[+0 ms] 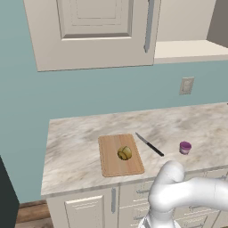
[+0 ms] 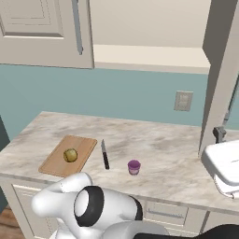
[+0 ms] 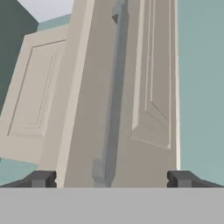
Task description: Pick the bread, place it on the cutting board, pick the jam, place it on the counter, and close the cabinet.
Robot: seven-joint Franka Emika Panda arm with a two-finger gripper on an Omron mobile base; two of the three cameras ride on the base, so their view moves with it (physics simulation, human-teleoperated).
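The bread (image 1: 124, 153) (image 2: 70, 155) lies on the cutting board (image 1: 111, 167) (image 2: 53, 163) at the left of the counter (image 1: 80, 133) (image 2: 172, 154). The jam (image 1: 185, 147) (image 2: 134, 166) stands upright on the counter to the right of the board. The cabinet's left door (image 1: 93, 31) is closed and its right door (image 2: 219, 70) swings out, baring the cream shelf (image 2: 149, 56). My gripper (image 3: 111, 179) (image 2: 219, 134) is open at that right door. Its fingertips stand wide apart, one to each side of the door's bar handle (image 3: 111, 100), holding nothing.
A black-handled knife (image 1: 149, 144) (image 2: 105, 154) lies on the counter between board and jam. A wall outlet (image 1: 186, 85) (image 2: 183, 100) sits above the counter. A dark tall unit (image 1: 6, 196) stands at the left end of the counter.
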